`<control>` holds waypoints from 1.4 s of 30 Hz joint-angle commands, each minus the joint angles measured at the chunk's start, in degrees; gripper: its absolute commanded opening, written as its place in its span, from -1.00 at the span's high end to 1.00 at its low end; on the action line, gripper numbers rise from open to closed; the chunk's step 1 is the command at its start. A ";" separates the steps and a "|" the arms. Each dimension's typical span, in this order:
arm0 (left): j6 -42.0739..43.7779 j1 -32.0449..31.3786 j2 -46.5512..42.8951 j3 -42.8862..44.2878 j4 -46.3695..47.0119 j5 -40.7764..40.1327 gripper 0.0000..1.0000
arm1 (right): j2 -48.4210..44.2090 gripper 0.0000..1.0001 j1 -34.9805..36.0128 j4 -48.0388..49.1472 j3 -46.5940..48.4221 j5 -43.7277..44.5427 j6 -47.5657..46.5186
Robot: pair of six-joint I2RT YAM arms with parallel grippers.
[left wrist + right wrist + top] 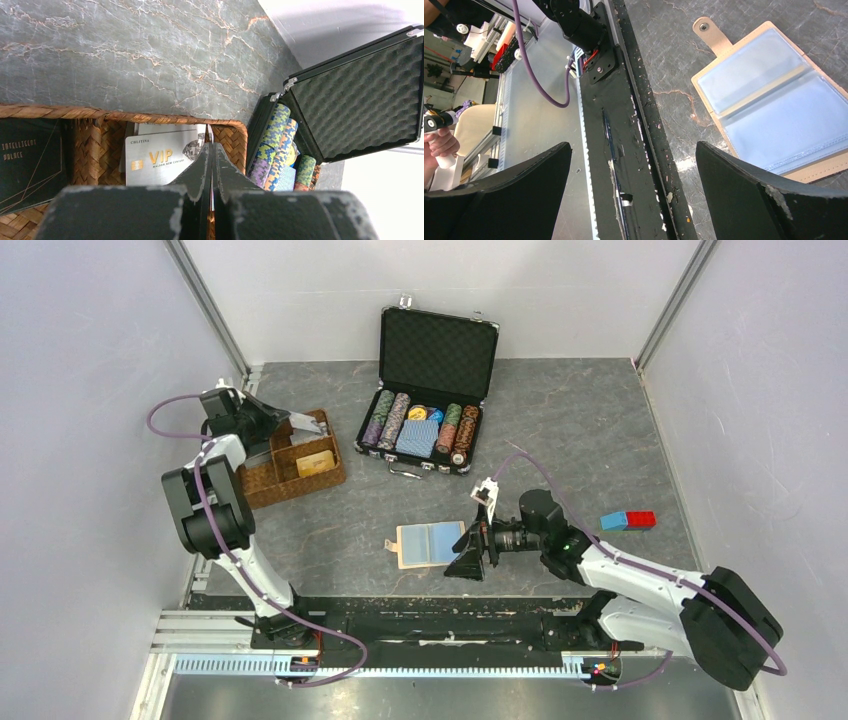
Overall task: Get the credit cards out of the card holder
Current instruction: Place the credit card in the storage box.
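The card holder [430, 543] lies open on the table, its pale blue pockets up and its strap tab at the left; it also shows in the right wrist view [774, 105]. My right gripper [468, 552] [631, 150] is open and empty, just off the holder's right edge. My left gripper [290, 425] [211, 146] is over the wicker tray [262, 485] and is shut on a thin credit card [308, 424], seen edge-on between the fingers [210, 132]. A silver VIP card [155, 157] and a dark card [30, 160] lie in the tray.
An open black case [425, 430] with poker chips and a blue deck stands behind the holder and shows to the right of the tray in the left wrist view [350, 100]. A blue and red block [628, 520] lies at the right. A tan card [315, 463] lies in the tray's near compartment.
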 commanded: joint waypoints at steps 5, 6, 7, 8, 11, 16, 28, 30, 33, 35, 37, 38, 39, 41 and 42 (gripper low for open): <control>-3.40 -1.93 2.54 -1.11 7.82 1.37 0.95 | 0.67 -0.96 -0.10 1.30 2.93 0.38 -0.76; -3.40 -2.18 2.77 -1.29 8.23 1.27 0.95 | 0.64 -0.96 -0.09 1.21 3.06 0.42 -0.72; -3.40 -2.44 3.06 -1.45 8.51 1.26 0.95 | 0.65 -0.96 -0.10 1.07 3.07 0.42 -0.84; -3.40 -2.70 3.24 -1.63 9.09 1.27 0.95 | 0.64 -0.96 -0.09 0.99 3.08 0.42 -0.88; -3.32 -3.26 3.87 -1.73 9.29 0.91 0.95 | 0.64 -0.96 -0.09 0.45 3.07 0.54 -1.26; -3.02 -3.39 4.41 -2.34 9.53 0.15 0.95 | 0.28 -0.96 -0.09 0.40 2.72 0.69 -1.35; 0.35 -3.38 3.58 -1.23 6.17 -2.12 0.95 | 0.33 -0.96 -0.10 0.33 2.81 0.60 -1.50; 0.68 -3.35 3.60 -1.27 5.72 -2.66 0.95 | 0.27 -0.96 -0.08 0.31 2.76 0.60 -1.44; 0.90 -3.35 3.51 -1.32 5.66 -3.30 0.90 | 0.02 -0.96 -0.08 0.16 2.63 0.67 -1.50; 1.12 -3.37 3.52 -1.12 5.11 -3.65 0.89 | -0.20 -0.96 -0.14 -0.03 2.54 0.77 -1.66; 1.35 -3.35 3.45 -0.94 4.88 -3.80 0.88 | -0.34 -0.96 -0.09 -0.12 2.49 0.86 -1.67; 1.48 -3.35 3.36 -0.79 4.60 -3.99 0.87 | -0.34 -0.96 -0.09 -0.12 2.54 0.86 -1.69; 1.60 -3.35 3.36 -0.62 4.44 -4.02 0.84 | -0.22 -0.96 -0.09 -0.07 2.54 0.86 -1.66; 1.98 -3.35 3.52 -0.04 3.67 -3.92 0.74 | -0.09 -0.96 -0.09 -0.12 2.63 0.86 -1.65; 2.24 -3.37 3.54 0.25 3.19 -3.93 0.67 | 0.05 -0.96 -0.09 -0.02 2.64 0.85 -1.65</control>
